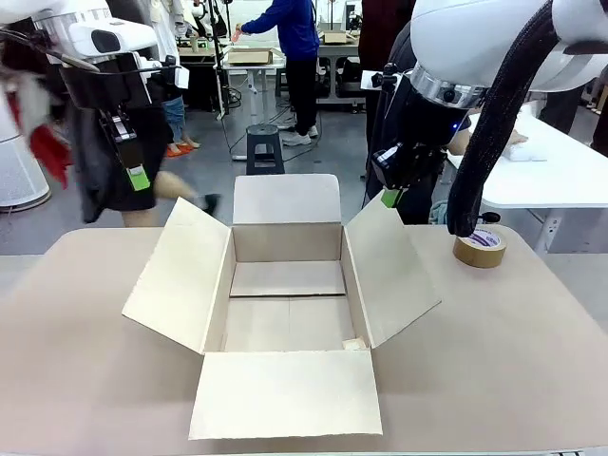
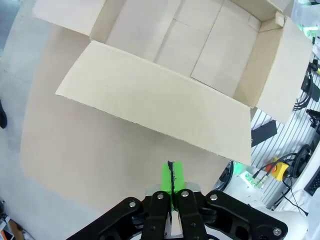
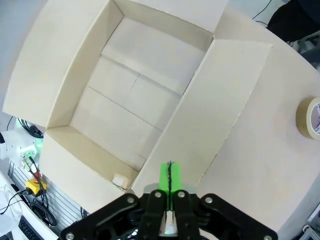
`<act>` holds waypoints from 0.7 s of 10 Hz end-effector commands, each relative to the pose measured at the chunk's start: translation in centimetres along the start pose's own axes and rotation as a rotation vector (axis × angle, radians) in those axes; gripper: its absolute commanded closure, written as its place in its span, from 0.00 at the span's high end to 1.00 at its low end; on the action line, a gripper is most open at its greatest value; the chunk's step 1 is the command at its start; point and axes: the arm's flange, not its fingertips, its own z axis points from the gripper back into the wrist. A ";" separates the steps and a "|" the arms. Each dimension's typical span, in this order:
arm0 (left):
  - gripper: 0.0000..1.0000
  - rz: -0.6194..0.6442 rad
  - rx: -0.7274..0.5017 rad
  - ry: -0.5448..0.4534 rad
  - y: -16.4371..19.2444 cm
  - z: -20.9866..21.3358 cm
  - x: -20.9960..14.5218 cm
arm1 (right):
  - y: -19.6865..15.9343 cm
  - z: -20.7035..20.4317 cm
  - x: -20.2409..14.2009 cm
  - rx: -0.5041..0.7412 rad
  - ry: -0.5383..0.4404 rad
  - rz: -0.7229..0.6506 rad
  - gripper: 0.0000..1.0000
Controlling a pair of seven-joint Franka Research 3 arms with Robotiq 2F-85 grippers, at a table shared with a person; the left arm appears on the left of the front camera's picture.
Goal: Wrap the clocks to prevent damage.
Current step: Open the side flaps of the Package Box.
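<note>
The clocks are out of view. An open cardboard box (image 1: 285,285) stands in the middle of the table with all flaps folded out. It holds nothing but a small beige scrap (image 1: 354,344) in its near right corner. My left gripper (image 1: 140,179) hangs high above the box's left flap, green pads pressed together, shut on nothing. In the left wrist view that gripper (image 2: 171,170) looks down on the flap (image 2: 155,110). My right gripper (image 1: 389,198) hangs above the right flap, also shut and holding nothing. In the right wrist view the right gripper (image 3: 170,172) is over the box (image 3: 135,95).
A roll of brown tape (image 1: 480,247) lies on the table (image 1: 513,351) at the far right, also in the right wrist view (image 3: 311,118). A person (image 1: 123,180) passes behind my left arm. A white table (image 1: 560,176) stands beyond at the right.
</note>
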 end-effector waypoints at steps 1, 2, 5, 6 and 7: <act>0.00 0.000 -0.002 0.003 0.0 -0.1 0.0 | 0.0 0.1 0.0 0.000 0.000 -0.001 0.01; 0.00 0.269 0.217 0.018 -2.1 -1.0 2.0 | 1.8 -1.5 -0.6 -0.097 0.024 -0.093 0.01; 0.00 0.595 0.402 0.086 -6.6 -3.9 4.7 | 3.8 -5.0 -1.7 -0.362 -0.002 -0.282 0.01; 0.00 0.651 0.462 0.124 -7.2 -5.4 4.9 | 3.5 -5.8 -2.0 -0.387 -0.011 -0.310 0.01; 0.00 0.700 0.472 0.125 -7.5 -7.1 5.1 | 3.1 -7.1 -2.4 -0.395 -0.024 -0.323 0.01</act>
